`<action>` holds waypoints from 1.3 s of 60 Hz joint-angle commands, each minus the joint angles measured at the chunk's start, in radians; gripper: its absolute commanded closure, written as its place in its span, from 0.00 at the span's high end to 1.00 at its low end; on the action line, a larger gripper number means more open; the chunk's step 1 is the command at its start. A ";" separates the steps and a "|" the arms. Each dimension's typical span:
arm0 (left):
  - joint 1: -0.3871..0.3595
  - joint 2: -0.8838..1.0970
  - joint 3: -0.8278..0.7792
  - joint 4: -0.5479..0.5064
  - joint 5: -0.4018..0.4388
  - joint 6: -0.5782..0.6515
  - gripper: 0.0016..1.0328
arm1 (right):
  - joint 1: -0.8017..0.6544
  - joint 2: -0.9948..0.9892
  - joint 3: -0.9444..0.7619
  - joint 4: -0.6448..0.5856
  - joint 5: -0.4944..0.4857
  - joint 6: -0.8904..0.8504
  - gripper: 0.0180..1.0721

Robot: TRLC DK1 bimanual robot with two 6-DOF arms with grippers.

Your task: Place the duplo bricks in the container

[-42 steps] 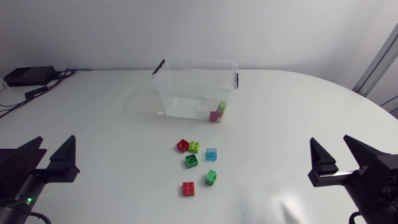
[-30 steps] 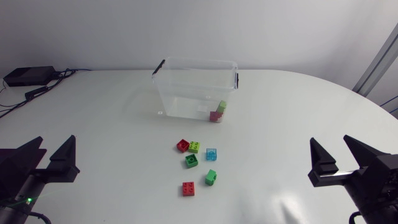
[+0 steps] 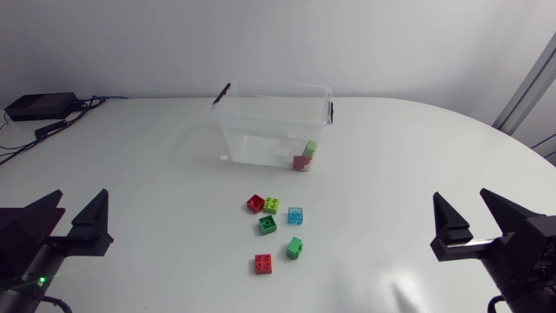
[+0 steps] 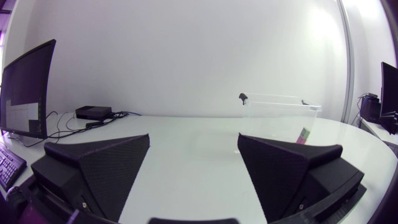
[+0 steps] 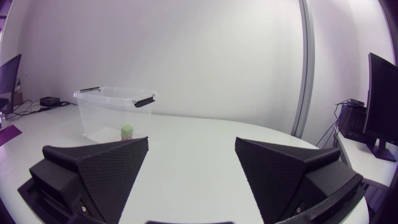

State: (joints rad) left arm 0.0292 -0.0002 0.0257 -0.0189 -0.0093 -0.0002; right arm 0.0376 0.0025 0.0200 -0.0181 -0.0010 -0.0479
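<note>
**Both tools open, six bricks out on the surface**

The left tool (image 3: 82, 193) sits well above the near part of the white surface (image 3: 130, 174). Its two black fingers stand far apart and hold nothing. The right tool (image 3: 459, 195) sits well apart from it, on the other side. Its fingers are spread wide too, and nothing is between them.

The clear container (image 3: 239, 130) stands far ahead of both tools, about in the middle between them. Its top is open and it has a black clip at each end. Two bricks are inside it, a light green brick (image 3: 311, 148) and a pink brick (image 3: 301, 162). They touch each other in the corner on the right tool's side.

Six more bricks lie on the surface between the container and the tools, ahead of the gap between the tools. None of them touches a tool.

- The far red brick (image 3: 254, 203) and the lime brick (image 3: 271, 205) lie side by side, closest to the container.
- The blue brick (image 3: 295, 215) is just beside them, toward the right tool.
- The dark green brick (image 3: 268, 225) is just beside the lime brick, a bit closer to the tools.
- The bright green brick (image 3: 295, 247) comes next.
- The near red brick (image 3: 263, 263) is the closest one to the tools.

A black box (image 3: 35, 106) with cords lies far ahead of the left tool, off to its outer side.
</note>
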 commanded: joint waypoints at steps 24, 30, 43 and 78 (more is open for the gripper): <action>-0.117 0.413 0.361 -0.030 -0.003 -0.011 0.96 | 0.071 0.333 0.282 -0.059 -0.004 0.026 0.96; -0.175 0.536 0.448 -0.056 -0.006 -0.011 0.96 | 0.105 0.433 0.356 -0.086 -0.004 0.031 0.96; -0.215 0.870 0.652 -0.168 -0.006 0.071 0.93 | 0.191 0.645 0.480 -0.167 -0.016 0.065 0.96; -0.224 1.594 1.062 -0.371 0.207 0.453 0.83 | 0.196 1.031 0.612 -0.244 -0.220 0.112 0.96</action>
State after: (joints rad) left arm -0.1677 1.5482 1.0569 -0.3794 0.1841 0.3569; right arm 0.2275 0.9833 0.6025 -0.2447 -0.2066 0.0414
